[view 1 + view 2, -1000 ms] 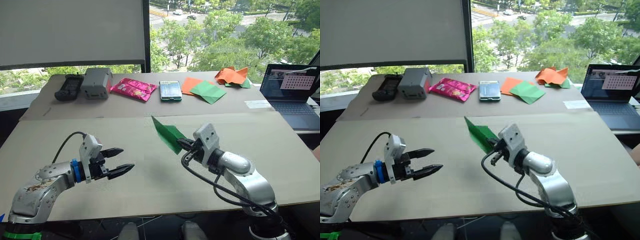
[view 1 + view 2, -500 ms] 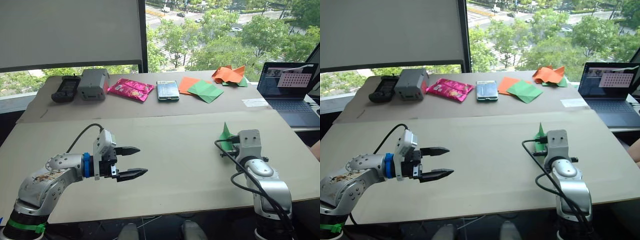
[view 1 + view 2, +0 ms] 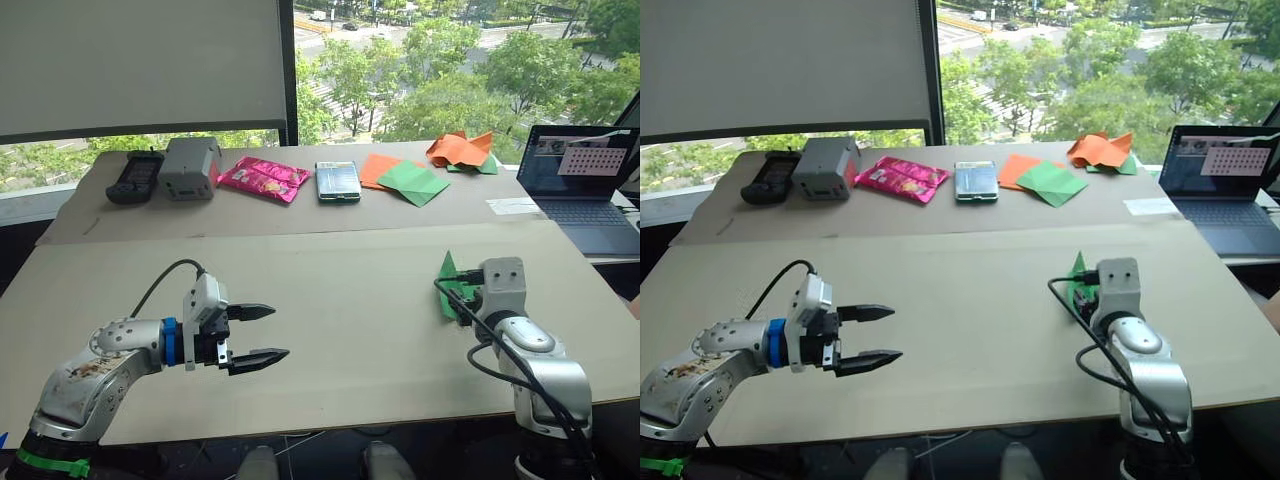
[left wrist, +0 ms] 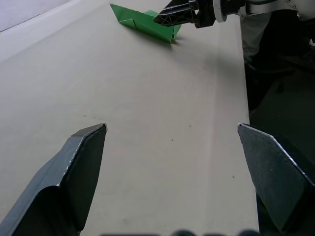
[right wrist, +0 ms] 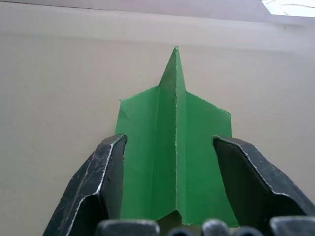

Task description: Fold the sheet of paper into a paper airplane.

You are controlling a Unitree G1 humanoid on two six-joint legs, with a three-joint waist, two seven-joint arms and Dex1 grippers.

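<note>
Bare table [image 3: 330, 320] stretches ahead of the left gripper [image 3: 258, 334], whose fingers [image 4: 78, 167] stand wide apart with nothing between them. The paper airplane [image 5: 174, 162] fills the gap between the right gripper's [image 5: 172, 196] spread fingers [image 5: 106, 182], its nose pointing past their tips over open tabletop.

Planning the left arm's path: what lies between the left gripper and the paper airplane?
Nothing: bare table runs from the open left gripper to the paper airplane, as the left wrist view shows.
</note>
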